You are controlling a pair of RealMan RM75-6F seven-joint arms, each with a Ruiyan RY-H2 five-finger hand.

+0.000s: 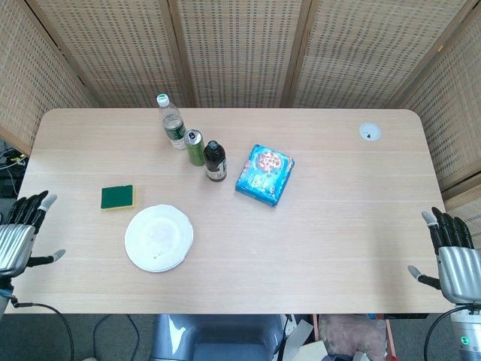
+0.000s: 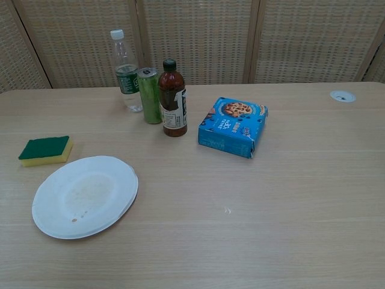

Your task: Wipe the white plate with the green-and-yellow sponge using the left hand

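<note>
Black-fingered left hand (image 1: 21, 238) — spread, apparently empty — hovers beside the table edge (image 1: 22, 188), apart from the sponge (image 1: 118, 197).

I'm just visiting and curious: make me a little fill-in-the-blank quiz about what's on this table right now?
1. The sponge lies flat with its ____ side up.
2. The sponge and the plate are ____ each other, not touching.
3. The left hand is open and holds ____.
4. The box with cookies pictured on it is ____ in colour.

Missing words: green; beside; nothing; blue
</note>
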